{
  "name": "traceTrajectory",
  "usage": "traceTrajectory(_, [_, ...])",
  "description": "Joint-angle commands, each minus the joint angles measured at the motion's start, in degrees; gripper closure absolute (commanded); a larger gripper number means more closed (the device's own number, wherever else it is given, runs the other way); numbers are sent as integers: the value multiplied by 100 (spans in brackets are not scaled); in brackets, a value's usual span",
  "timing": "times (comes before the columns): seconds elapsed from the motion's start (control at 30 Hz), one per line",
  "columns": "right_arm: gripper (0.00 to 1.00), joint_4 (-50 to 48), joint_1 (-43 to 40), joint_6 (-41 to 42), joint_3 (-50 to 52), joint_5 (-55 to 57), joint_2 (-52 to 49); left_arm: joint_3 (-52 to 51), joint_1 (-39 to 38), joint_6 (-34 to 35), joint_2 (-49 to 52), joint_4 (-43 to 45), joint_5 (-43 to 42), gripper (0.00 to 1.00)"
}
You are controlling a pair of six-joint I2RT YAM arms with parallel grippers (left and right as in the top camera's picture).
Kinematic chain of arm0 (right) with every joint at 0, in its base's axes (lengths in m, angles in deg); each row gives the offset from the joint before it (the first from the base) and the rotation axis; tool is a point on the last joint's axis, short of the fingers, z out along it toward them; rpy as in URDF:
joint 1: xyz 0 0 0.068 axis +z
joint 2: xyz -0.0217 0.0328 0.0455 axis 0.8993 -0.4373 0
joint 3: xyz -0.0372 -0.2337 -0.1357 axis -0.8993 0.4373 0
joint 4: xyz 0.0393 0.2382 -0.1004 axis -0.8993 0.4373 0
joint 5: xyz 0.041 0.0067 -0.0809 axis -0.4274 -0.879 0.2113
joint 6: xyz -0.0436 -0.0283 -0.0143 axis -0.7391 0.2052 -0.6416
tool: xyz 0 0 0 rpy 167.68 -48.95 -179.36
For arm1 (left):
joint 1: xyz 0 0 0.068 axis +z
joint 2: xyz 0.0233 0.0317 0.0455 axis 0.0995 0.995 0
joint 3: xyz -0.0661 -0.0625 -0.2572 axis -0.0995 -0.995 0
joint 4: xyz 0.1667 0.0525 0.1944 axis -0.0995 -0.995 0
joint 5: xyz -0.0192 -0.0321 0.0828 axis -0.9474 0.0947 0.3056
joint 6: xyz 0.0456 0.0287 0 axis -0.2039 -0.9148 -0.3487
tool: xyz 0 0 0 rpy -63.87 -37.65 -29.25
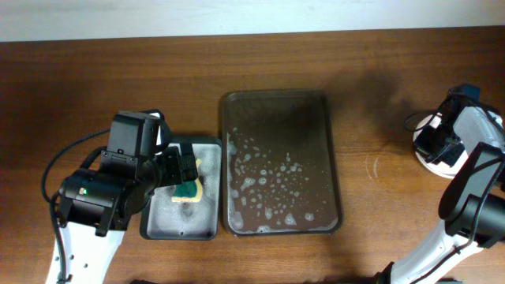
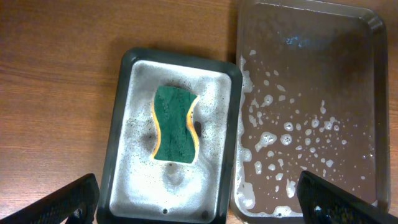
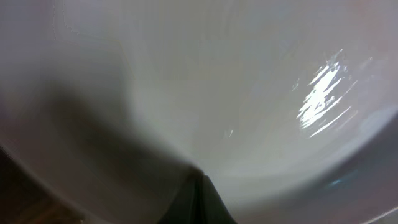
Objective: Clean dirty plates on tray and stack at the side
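The large dark brown tray [image 1: 280, 110] lies in the middle of the table, wet with soap suds and with no plate on it; it also shows in the left wrist view [image 2: 323, 62]. A white plate [image 1: 439, 166] lies at the far right under my right gripper [image 1: 435, 144]; I cannot tell whether other plates lie under it. In the right wrist view the white plate [image 3: 217, 74] fills the frame, and my right gripper [image 3: 199, 180] is shut at its rim. My left gripper [image 2: 199, 199] is open and empty above the small tray.
A small black grey-lined tray [image 2: 121, 124] full of foam lies left of the brown tray [image 1: 209, 230]. A green and yellow sponge [image 2: 175, 124] lies in it [image 1: 189, 190]. The table is bare brown wood.
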Motion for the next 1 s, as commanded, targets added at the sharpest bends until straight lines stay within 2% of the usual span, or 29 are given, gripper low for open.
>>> traceTrajectory(0.0, [96, 254, 262, -39, 98, -813, -70, 52, 35, -87, -28, -7, 68, 0])
traceTrajectory(0.1, [96, 476, 601, -26, 96, -1672, -68, 52, 35, -87, -28, -7, 68, 0])
traceTrajectory(0.3, [96, 514, 1344, -55, 76, -1615, 155, 52, 35, -87, -28, -7, 68, 0])
traceTrajectory(0.4, [92, 551, 1576, -101, -118, -1305, 791, 52, 35, -87, -28, -7, 68, 0])
traceTrajectory(0.53, [71, 527, 2162, -817, -291, -1346, 2953, 52, 35, -87, -28, -7, 68, 0])
traceTrajectory(0.67, [47, 671, 3589, -896, -291, -1419, 4854, 52, 35, -87, -28, -7, 68, 0])
traceTrajectory(0.7, [21, 673, 4009, -894, -291, -1419, 5198, 52, 35, -87, -28, -7, 68, 0])
traceTrajectory(0.73, [1, 688, 4328, -894, -291, -1419, 5442, 52, 35, -87, -28, -7, 66, 0])
traceTrajectory(0.83, [1, 710, 5034, -894, -291, -1419, 6006, 52, 35, -87, -28, -7, 68, 0])
traceTrajectory(0.97, [1, 1095, 5119, -964, -291, -1123, 6236, 52, 35, -87, -28, -7, 68, 0])
